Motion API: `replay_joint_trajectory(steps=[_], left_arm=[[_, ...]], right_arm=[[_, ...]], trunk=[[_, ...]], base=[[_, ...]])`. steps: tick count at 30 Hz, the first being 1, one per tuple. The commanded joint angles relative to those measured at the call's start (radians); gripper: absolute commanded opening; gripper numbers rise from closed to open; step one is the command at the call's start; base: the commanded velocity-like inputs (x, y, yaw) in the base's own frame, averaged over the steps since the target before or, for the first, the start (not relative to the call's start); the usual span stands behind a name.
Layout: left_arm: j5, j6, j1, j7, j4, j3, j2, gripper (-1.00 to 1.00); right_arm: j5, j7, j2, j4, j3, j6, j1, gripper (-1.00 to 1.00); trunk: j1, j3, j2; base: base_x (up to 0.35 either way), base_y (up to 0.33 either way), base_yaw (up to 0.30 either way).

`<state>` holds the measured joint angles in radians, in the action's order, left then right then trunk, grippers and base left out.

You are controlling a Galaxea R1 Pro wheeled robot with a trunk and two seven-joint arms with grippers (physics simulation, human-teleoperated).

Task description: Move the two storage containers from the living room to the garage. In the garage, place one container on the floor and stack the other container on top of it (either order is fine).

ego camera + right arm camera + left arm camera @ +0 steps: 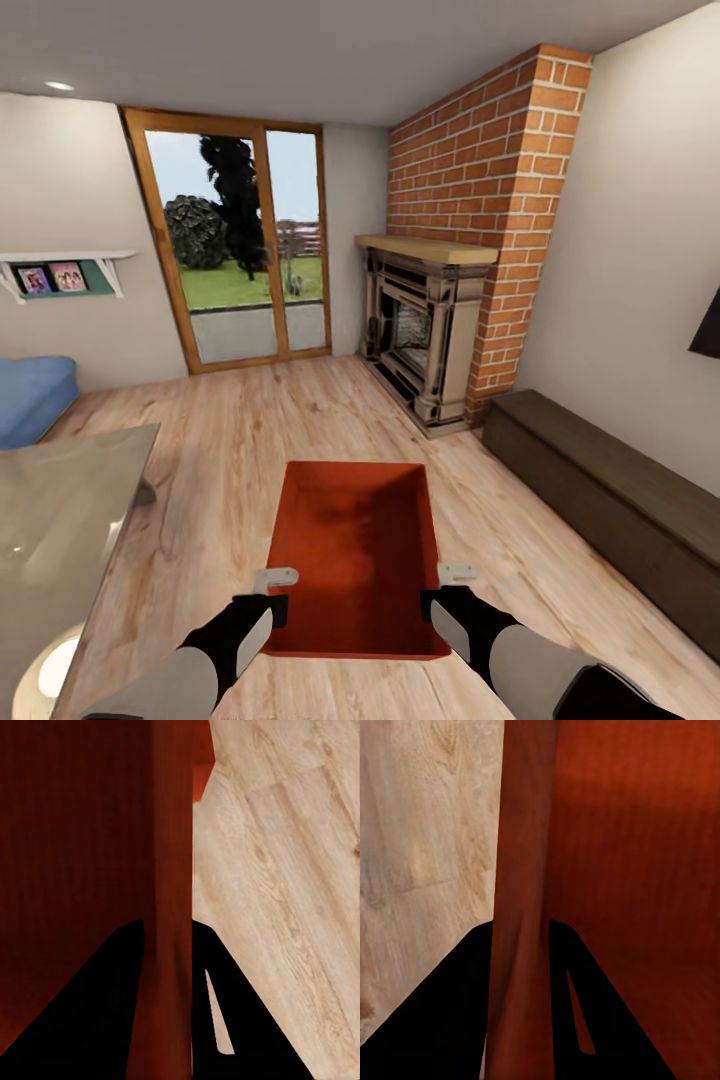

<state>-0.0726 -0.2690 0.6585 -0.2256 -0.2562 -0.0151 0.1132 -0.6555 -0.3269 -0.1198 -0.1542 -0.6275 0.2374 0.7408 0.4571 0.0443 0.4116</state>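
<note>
An orange-red storage container (358,540) is showing between black tools, over light wood-plank flooring (230,440); red brick fireplace (480,170) beyond.

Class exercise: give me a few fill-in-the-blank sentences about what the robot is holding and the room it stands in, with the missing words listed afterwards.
1. The left tool and right tool grip opposite walls of one orange-red ____.
2. The storage container is held above light ____ plank flooring.
3. The fireplace stands against a chimney of red ____.
4. Beyond the glass doors lies green ____.

Missing words: container; wood; brick; grass
</note>
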Motion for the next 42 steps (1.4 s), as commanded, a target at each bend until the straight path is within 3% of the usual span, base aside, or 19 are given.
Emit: replay_joint_trajectory(steps=[1, 42], left_arm=[[0.008, -0.009, 0.000, -0.014, 0.001, -0.005, -0.003, -1.00], [0.009, -0.006, 0.000, -0.014, 0.000, -0.005, -0.003, -1.00]], right_arm=[[0.033, -0.011, 0.002, -0.003, 0.006, -0.040, 0.002, -1.00], [0.033, -0.011, 0.002, -0.003, 0.006, -0.040, 0.002, -1.00]], trunk=[[0.001, 0.002, 0.002], [0.001, 0.002, 0.002]], base=[[0.000, 0.000, 0.286], [0.000, 0.000, 0.286]])
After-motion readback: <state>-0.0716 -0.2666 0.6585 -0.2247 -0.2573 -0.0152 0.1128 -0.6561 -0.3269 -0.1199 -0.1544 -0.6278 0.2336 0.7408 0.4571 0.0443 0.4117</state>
